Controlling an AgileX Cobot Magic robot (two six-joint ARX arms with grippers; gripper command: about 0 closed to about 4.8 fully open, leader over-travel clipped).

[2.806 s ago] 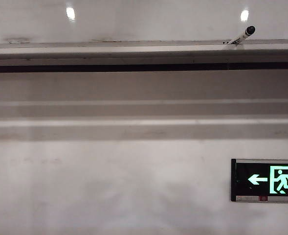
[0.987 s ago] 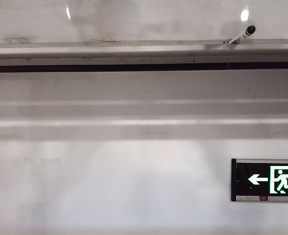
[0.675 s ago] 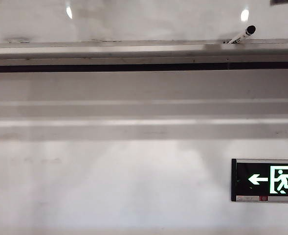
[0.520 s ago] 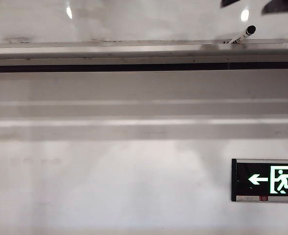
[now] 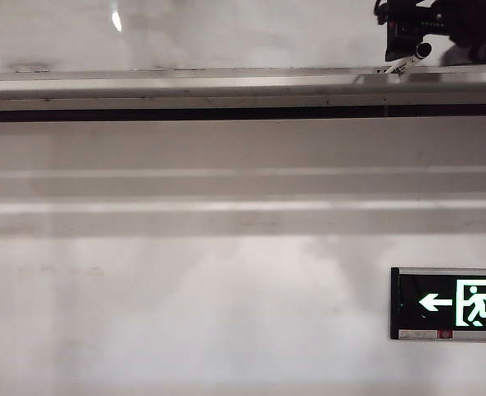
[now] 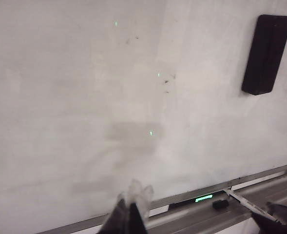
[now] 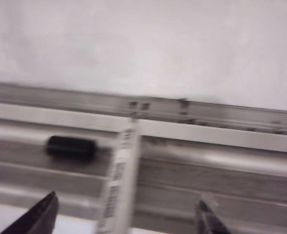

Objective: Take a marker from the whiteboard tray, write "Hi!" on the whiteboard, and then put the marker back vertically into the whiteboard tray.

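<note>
Two pincers are in view. The right pincer [image 7: 126,214] stands spread wide, one dark fingertip [image 7: 38,217] on each side of the marker [image 7: 119,180] and neither touching it; nothing is held. In the right wrist view the marker's white barrel with its small dark print runs down the middle of the frame, across the whiteboard tray [image 7: 221,170], its far end up against the tray's back rail. A small black cap-like piece [image 7: 71,146] lies lengthwise in the tray just beside the barrel; whether it touches the barrel cannot be told through the blur.

In the exterior view the right arm shows as a dark mass in the upper right corner, the right pincer [image 5: 412,29] just above the marker [image 5: 409,60], which leans tilted with its black end up and its lower end on the whiteboard tray [image 5: 185,82]. That tray spans the whole width near the top of the frame, with the whiteboard [image 5: 226,33] above it.

The left pincer [image 6: 129,214] sits at the lower middle of the left wrist view, its tips pressed together and holding nothing, in front of the whiteboard [image 6: 85,87]. Toward the lower right of that frame the marker [image 6: 243,201] lies on the whiteboard tray [image 6: 192,217]. A black eraser [image 6: 266,53] hangs on the board at the upper right, and faint dark strokes [image 6: 168,80] mark the board's middle.
</note>
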